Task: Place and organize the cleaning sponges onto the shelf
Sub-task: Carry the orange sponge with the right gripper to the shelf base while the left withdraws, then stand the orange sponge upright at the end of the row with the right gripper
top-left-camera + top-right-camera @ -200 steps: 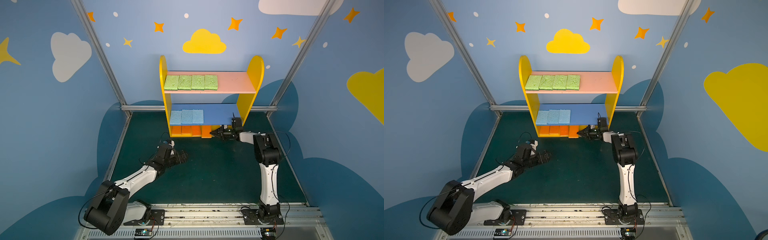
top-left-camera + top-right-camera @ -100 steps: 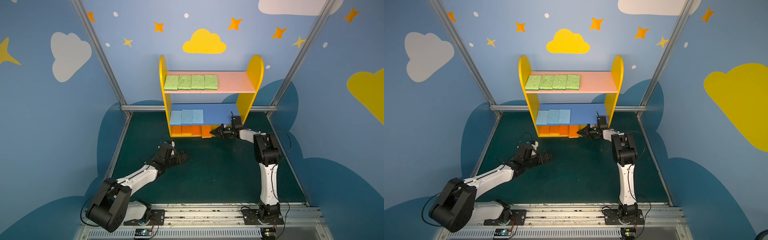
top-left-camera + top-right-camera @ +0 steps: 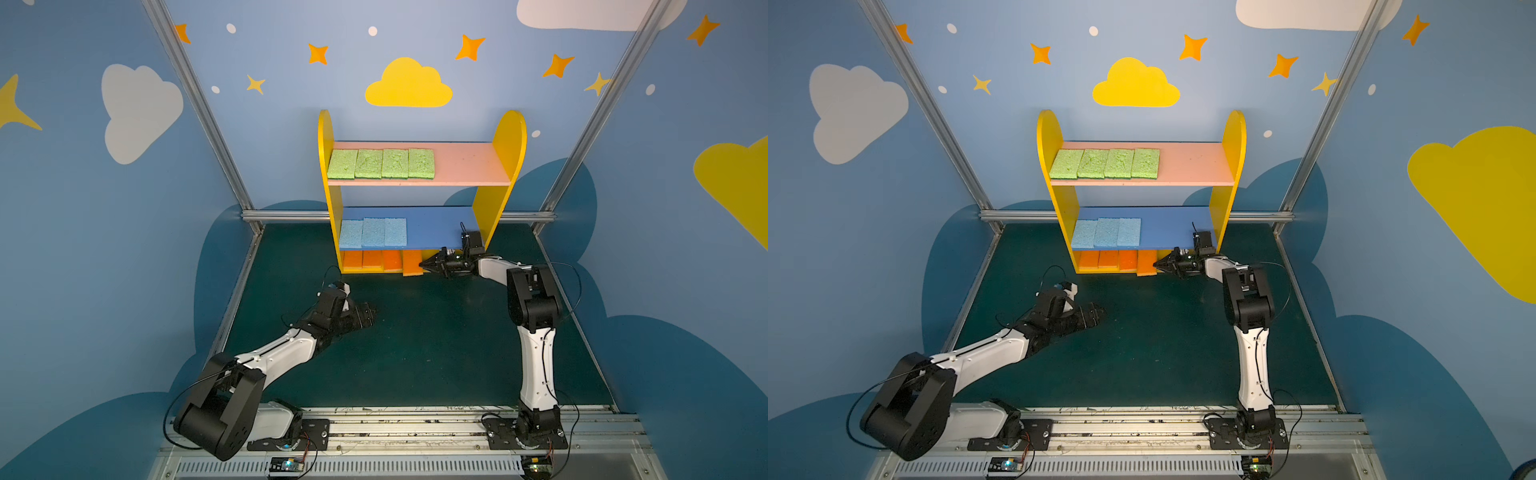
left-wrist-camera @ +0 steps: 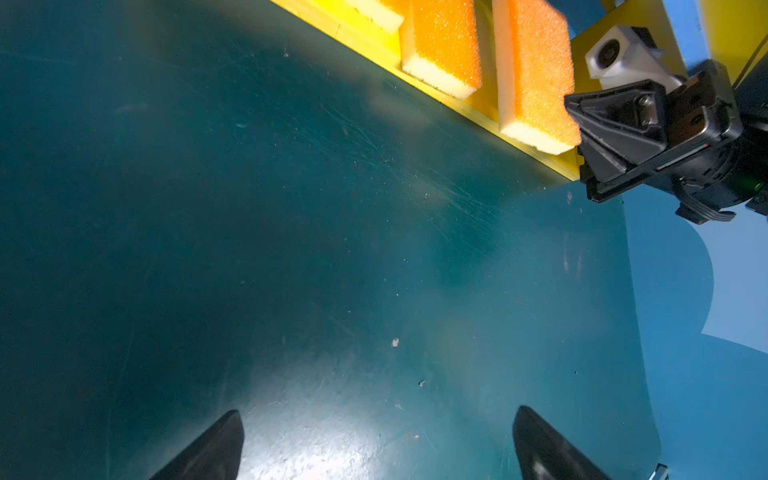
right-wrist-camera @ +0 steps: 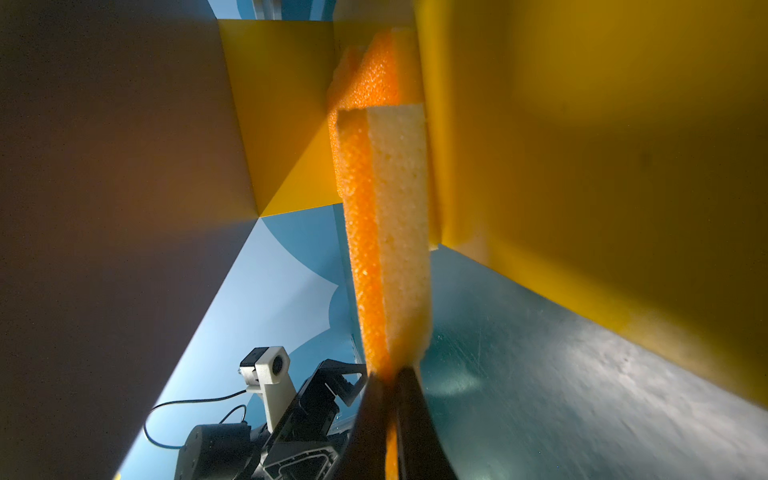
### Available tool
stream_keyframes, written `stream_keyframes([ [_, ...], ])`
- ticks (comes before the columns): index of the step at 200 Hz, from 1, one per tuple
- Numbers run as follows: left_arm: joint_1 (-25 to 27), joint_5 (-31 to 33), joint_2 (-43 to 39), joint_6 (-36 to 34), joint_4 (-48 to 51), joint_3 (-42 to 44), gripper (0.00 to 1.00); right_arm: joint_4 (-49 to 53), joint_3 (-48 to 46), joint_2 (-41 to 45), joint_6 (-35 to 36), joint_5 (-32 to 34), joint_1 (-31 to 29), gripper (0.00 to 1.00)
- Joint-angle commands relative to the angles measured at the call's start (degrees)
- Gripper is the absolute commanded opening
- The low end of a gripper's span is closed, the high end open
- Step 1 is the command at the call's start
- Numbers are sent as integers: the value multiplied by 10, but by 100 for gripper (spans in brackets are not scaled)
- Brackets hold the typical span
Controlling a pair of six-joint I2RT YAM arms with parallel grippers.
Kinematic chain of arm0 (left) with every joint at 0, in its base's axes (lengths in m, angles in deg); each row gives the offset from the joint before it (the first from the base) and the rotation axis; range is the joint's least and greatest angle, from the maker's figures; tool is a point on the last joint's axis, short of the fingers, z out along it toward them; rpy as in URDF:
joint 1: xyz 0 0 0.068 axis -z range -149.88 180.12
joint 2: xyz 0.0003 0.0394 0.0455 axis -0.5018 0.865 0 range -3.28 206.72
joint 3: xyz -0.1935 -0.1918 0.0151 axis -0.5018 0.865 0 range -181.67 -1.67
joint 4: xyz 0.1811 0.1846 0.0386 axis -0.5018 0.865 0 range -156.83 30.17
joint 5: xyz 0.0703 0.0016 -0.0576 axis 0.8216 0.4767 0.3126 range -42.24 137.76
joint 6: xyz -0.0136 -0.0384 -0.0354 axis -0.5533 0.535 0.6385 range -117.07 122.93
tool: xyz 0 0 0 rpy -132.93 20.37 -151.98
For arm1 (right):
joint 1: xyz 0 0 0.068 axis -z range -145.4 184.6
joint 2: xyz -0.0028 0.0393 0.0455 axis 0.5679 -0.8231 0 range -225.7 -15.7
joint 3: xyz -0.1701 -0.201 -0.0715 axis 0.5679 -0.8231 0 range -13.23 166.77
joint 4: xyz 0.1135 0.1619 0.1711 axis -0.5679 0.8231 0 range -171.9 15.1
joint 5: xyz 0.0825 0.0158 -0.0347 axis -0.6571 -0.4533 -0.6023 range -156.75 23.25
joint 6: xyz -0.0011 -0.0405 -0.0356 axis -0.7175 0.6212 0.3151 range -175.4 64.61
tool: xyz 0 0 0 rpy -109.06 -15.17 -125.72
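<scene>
In both top views I see the shelf [image 3: 509, 137] standing at centre against the back wall. Four green sponges [image 3: 381, 163] lie side by side on the left part of its pink board [image 3: 465, 164], and three blue sponges [image 3: 373, 232] sit in a row on the left part of the blue board [image 3: 436, 232]. Below, three orange sponges [image 3: 370, 259] sit on the yellow base [image 3: 374, 271]. A fourth orange sponge [image 3: 412, 264] lies just right of them, its near end sticking out past the base's front edge. My right end effector [image 3: 424, 264] reaches in from the right and is clenched on that sponge's right side. My left end effector [image 3: 368, 316] sits low over the bare green tabletop [image 3: 436, 353], left of centre and well apart from the shelf, released and holding nothing. In the left wrist view its two dark fingertips [image 4: 220, 449] stand wide apart at the bottom edge with only tabletop between them. At upper right the fourth orange sponge overhangs the base, the right end effector touching its side. In the right wrist view that sponge fills the centre, orange layer on the left and pale yellow layer on the right. Its near corner is pinched between the closed fingers at bottom centre. The yellow base runs along the right, and the left arm [image 5: 270, 370] shows at lower left.
</scene>
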Motion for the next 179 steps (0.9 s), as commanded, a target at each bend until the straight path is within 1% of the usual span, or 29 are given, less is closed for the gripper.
stream_keyframes([
  [1, -2, -6, 3, -8, -3, -4, 100, -38, 26, -76, -15, 29, 6, 9],
  [66, -3, -17, 4, -15, -1, -9, 100, -73, -31, -49, -23, 27, 11, 8],
  [128, -2, -20, -36, -14, 10, 6, 99, -89, -94, 5, -14, 30, 19, 7],
  [179, -2, -16, -74, -11, 24, 19, 100, -69, -91, 20, 0, 37, 28, 6],
])
